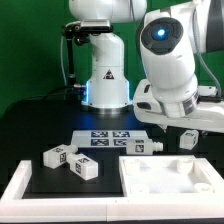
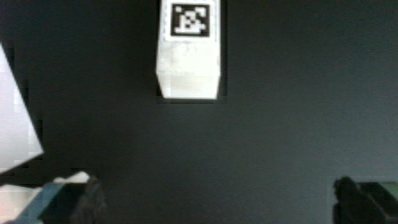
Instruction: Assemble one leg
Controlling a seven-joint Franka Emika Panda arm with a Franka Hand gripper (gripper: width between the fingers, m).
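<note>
1. Writing: none readable. The only markings are black-and-white square tags, plus a small dark sticker [image 1: 107, 75] on the arm base [image 1: 105, 88] that is too small to read.
2. Marker board [image 1: 106, 137]: one, flat on the black bench [image 1: 105, 172] at the centre of the exterior view. It shows at least four tags in two rows; exact count unclear.
3. Legs in the exterior view: three white blocks, each with two tags showing. First leg [image 1: 55, 154] and second leg [image 1: 83, 168] lie close together at lower left, apart from the board. Third leg [image 1: 138, 147] lies just beside the board's lower right corner.
4. Fourth white piece [image 1: 187, 140]: mid right, just under the arm's hand. No tag is legible, so I cannot tell if it is a leg.
5. Tabletop [image 1: 165, 182]: one large white panel at lower right, lying flat with a recessed face up.
6. Tool [image 2: 214, 200]: the wrist view shows two dark fingers [image 2: 71, 200] spread wide, so it is open and empty, above the bench.
7. Wrist-view leg [image 2: 191, 60]: one white block lying on the bench beyond the fingers, well clear of both. Its visible tag is on the end farthest from them. I cannot tell which exterior-view leg this is.
8. Lights: one blue lamp [image 1: 158, 32] on the arm at upper right and a blue glow [image 1: 88, 95] low on the base.
</note>
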